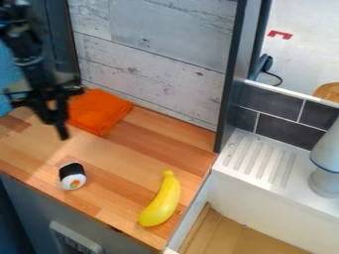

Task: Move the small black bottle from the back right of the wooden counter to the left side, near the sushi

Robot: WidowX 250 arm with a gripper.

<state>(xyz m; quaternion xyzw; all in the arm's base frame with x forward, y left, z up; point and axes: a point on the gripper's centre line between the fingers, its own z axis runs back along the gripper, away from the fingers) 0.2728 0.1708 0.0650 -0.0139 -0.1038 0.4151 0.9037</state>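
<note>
Now, looking at the camera view, you have the black arm coming in at the upper left, and its pincer hangs down over the back-left part of the wooden counter. From this angle you can't tell whether the pincer is spread or pressed together. Nearest to it you have the orange cloth, folded into a flat pad, just beside the pincer on its right in the view; you can't tell whether the two touch. Below the pincer in the view, toward the counter's front edge, you see the toy sushi roll, with a black wrap and a white end that has an orange and green centre. Farther off, down and to the right of the pincer, you find the yellow toy banana, lying near the counter's right end with its narrow tip pointing up in the view.

Behind the cloth, up and to the right of the pincer, you have the whitewashed plank wall, which runs to the dark upright post. Well apart from the pincer, past that post, you see dark grey tiles, the white ridged drainboard and, standing on its right part, a pale object with a blue line around it.
</note>
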